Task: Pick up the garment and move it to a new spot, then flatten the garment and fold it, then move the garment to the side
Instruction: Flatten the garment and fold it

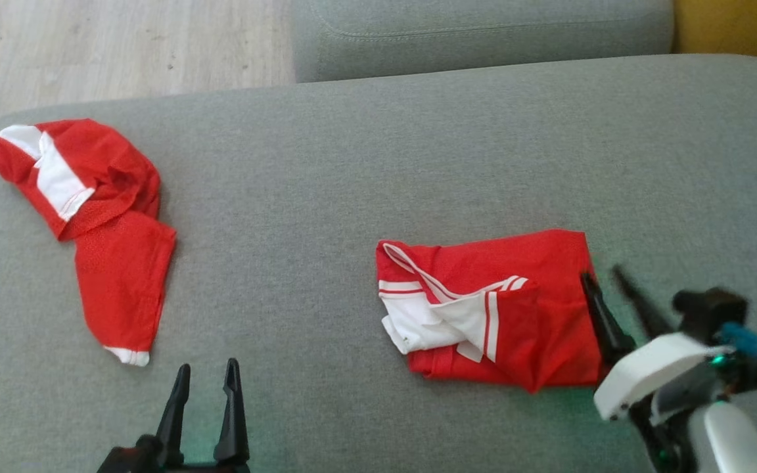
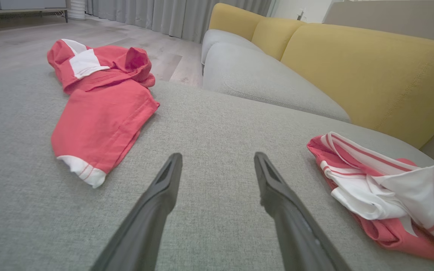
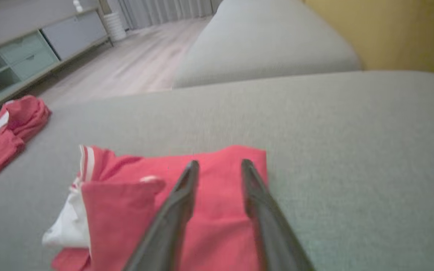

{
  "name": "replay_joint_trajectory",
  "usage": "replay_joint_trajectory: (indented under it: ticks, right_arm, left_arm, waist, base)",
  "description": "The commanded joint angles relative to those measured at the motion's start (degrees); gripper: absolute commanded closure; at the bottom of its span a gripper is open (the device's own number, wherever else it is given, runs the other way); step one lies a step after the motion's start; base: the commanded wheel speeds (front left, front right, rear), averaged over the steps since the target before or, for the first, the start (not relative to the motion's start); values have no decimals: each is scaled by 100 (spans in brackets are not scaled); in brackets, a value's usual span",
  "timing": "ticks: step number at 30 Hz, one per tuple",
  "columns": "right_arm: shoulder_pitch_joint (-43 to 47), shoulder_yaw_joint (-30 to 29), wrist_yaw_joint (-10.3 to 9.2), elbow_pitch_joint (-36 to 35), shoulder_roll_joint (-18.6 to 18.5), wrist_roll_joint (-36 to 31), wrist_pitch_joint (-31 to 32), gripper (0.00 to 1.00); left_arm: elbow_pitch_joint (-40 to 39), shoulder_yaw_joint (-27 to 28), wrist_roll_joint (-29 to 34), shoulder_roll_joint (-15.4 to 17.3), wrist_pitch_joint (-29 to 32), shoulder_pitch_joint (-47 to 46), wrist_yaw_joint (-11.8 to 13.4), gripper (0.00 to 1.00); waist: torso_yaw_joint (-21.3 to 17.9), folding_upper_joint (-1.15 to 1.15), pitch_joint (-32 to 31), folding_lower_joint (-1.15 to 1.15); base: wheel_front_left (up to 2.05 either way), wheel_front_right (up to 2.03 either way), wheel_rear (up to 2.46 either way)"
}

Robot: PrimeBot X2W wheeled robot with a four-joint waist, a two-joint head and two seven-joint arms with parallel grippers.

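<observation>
The folded red garment (image 1: 516,289), a soft jersey piece with white striped trim, lies as a rough rectangle on the wide grey fabric cushion (image 1: 352,164), right of centre before me. My right gripper (image 1: 602,274) sits at its right edge, fingers parted to a middling gap. In my right wrist view I see red cloth beyond them and, as far as the blur lets me tell, nothing pinched between them. My left gripper (image 1: 207,366) hovers low over bare cushion, well apart from the fold, fingers spread wide and empty. A second, crumpled red-and-white garment (image 1: 109,223) lies far off on my left side.

I judge the folding nearly done, so the step in hand is still tidying the fold where it lies. The fold is not tidy, as a white striped flap (image 1: 444,322) spills loose at its left end. The next move calls for me to close my right fingers briefly on the loose upper cloth, straighten it and let go. I would likely keep my left gripper where it is over bare cushion, as the stack does not travel yet.
</observation>
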Motion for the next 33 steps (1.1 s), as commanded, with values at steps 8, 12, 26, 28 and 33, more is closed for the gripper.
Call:
replay_joint_trajectory:
  ticks: [8,12,26,28,33]
  right_arm:
    - [-636,721,-5,1390,-215,-77,-405,100]
    - [-858,1171,-5,1825,-117,-75,-630,100]
    - [-1079,3204,-5,1900,180,425,-648,100]
    - [-1102,3180,-5,1860,188,473,-728,100]
    - [-966,2467,-5,1521,-63,226,-1108,0]
  left_arm:
    - [-141,116,-6,-13,-55,-216,-9,0]
    - [-136,119,21,-13,-55,-226,-24,0]
    - [-131,245,46,-13,-55,-211,-9,0]
    - [-132,267,44,-13,-55,-221,-7,0]
    - [-130,331,80,-13,-55,-204,-10,0]
  waist:
    - [168,0,77,0]
    - [223,0,120,0]
    - [311,0,21,0]
    - [299,0,-21,0]
    - [236,0,-158,0]
  base:
    - [0,0,0]
    - [0,0,0]
    - [0,0,0]
    - [0,0,0]
    - [0,0,0]
